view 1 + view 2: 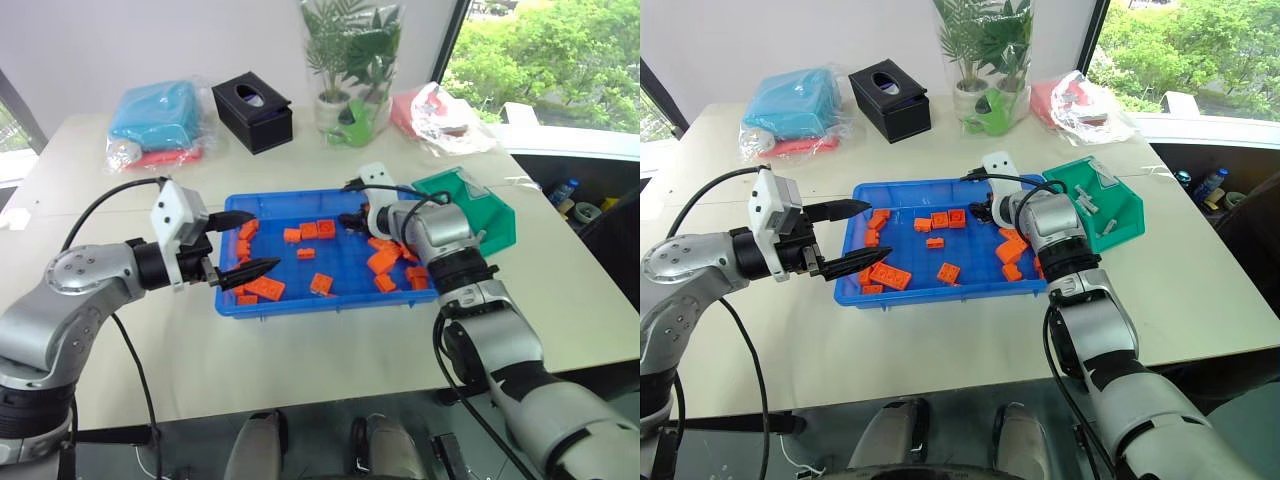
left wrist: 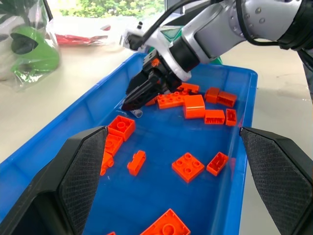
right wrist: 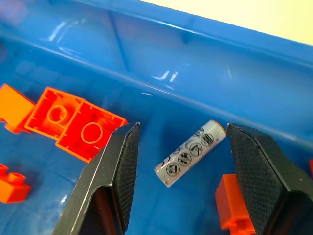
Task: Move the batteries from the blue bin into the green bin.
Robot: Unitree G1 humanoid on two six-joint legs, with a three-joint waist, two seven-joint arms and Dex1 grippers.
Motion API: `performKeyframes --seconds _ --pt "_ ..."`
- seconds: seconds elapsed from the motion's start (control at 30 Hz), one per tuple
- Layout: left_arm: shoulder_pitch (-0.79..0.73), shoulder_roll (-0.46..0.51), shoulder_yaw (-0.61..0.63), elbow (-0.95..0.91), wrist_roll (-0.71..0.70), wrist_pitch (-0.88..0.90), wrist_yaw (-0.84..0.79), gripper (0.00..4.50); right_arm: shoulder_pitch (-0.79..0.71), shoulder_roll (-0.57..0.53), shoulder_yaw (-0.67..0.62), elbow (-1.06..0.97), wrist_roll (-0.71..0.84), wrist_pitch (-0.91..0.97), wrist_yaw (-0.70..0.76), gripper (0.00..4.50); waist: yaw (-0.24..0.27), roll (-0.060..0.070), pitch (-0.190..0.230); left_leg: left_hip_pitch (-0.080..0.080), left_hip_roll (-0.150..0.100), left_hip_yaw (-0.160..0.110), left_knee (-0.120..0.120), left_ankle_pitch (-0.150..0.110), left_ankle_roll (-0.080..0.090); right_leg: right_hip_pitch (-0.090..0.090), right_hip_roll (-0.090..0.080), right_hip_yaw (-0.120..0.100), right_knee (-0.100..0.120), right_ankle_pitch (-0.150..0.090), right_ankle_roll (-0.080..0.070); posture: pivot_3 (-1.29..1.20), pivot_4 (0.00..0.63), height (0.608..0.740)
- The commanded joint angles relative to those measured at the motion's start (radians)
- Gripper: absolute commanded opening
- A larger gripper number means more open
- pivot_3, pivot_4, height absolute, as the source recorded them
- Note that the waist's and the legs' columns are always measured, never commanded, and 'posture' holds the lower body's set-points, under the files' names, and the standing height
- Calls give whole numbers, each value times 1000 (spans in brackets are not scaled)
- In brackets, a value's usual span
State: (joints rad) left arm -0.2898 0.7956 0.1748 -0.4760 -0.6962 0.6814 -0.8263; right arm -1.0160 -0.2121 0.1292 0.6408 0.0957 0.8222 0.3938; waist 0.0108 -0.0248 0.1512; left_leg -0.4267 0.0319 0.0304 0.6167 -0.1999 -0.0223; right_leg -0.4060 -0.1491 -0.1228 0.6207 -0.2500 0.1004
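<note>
The blue bin [image 1: 320,306] sits mid-table with several orange bricks [image 1: 265,289] on its floor. One of the batteries [image 3: 190,152], a silver-grey cylinder, lies flat near the bin's far wall. My right gripper [image 3: 182,129] is lowered into the far right part of the bin [image 1: 350,218], open, with a finger on each side of that battery and not touching it. The green bin [image 1: 1110,215] stands just right of the blue one, and small grey batteries [image 1: 1087,203] lie inside it. My left gripper [image 1: 262,240] hovers open and empty over the blue bin's left end.
A black tissue box [image 1: 252,110], a potted plant [image 1: 345,60] and a light green scoop [image 1: 352,122] stand along the back. A teal wrapped bundle [image 1: 155,112] lies back left, a red-and-white wrapped one [image 1: 440,112] back right. Bare tabletop runs in front of the blue bin.
</note>
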Motion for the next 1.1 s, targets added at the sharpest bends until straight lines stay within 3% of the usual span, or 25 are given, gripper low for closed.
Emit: performKeyframes --seconds 0.03,0.33,0.63,1.0,1.1 --pt "-20 5 18 -18 0 -22 0 4500 13 -11 38 11 -28 27 39 2843 0 0 0 0 0 0 0 0 0 0 0 0 0 -1 -1 0 150 661" --pt "-14 -14 14 -16 9 -36 13 4500 42 11 24 -53 -24 104 49 2843 -1 0 0 0 0 0 0 0 0 0 0 0 1 -1 -1 0 150 661" --pt "-9 -8 21 -10 18 -42 6 4500 -13 83 -73 72 -12 28 -21 2843 -6 0 0 0 0 0 0 0 0 0 0 0 2 -1 -1 0 150 661" --pt "-16 -2 25 -1 25 -46 -2 4500 -61 90 -74 277 -52 -155 -47 2843 -6 0 0 0 0 0 0 0 0 -1 0 0 4 -1 -1 0 150 661" --pt "-19 1 27 1 26 -44 -4 4500 -66 86 -77 308 -53 -188 -43 1973 -6 0 0 0 0 0 1 0 0 -1 0 0 4 -1 -1 0 150 661"
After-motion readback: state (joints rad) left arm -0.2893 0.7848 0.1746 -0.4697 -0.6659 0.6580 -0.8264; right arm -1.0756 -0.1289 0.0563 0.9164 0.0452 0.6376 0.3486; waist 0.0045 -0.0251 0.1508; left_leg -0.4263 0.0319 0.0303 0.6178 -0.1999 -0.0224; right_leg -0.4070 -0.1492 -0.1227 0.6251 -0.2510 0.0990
